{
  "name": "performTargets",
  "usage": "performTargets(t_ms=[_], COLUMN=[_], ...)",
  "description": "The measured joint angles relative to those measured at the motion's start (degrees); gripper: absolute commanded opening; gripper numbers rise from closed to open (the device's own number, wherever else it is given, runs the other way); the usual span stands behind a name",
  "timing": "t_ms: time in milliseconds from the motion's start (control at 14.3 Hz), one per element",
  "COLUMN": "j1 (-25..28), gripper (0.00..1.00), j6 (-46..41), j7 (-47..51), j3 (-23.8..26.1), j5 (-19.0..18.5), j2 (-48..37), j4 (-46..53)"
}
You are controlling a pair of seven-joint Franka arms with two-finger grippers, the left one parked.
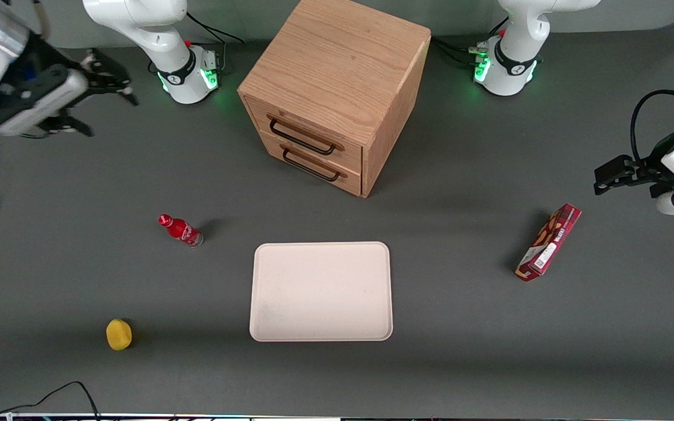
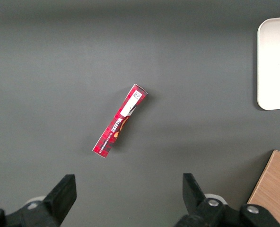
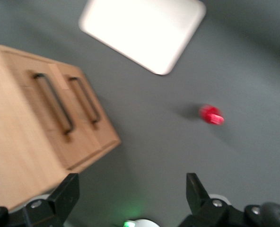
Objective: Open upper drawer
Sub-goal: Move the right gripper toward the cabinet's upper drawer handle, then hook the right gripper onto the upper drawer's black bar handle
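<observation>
The wooden cabinet (image 1: 337, 70) stands at the middle of the table, far from the front camera. Its upper drawer (image 1: 313, 130), with a thin black wire handle (image 1: 302, 138), is shut flush. The lower drawer (image 1: 319, 166) below it is shut too. My right gripper (image 1: 113, 117) hangs open and empty in the air toward the working arm's end of the table, well apart from the cabinet. In the right wrist view the upper drawer (image 3: 40, 109) and lower drawer (image 3: 78, 113) show ahead of the open gripper (image 3: 130, 189), at a distance.
A white tray (image 1: 320, 291) lies nearer the front camera than the cabinet. A red bottle (image 1: 181, 230) and a yellow object (image 1: 119, 334) lie toward the working arm's end. A red box (image 1: 549, 242) lies toward the parked arm's end.
</observation>
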Motion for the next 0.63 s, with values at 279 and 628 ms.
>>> performTargets(t_ms=[279, 628], j1=[0.0, 0.09], gripper=[1.0, 1.0], j6=[-0.74, 4.57], j7=[-1.38, -1.3], j3=[4.65, 10.36], j5=[3.38, 5.14], j2=[6.22, 11.72], j4=[-0.14, -5.42])
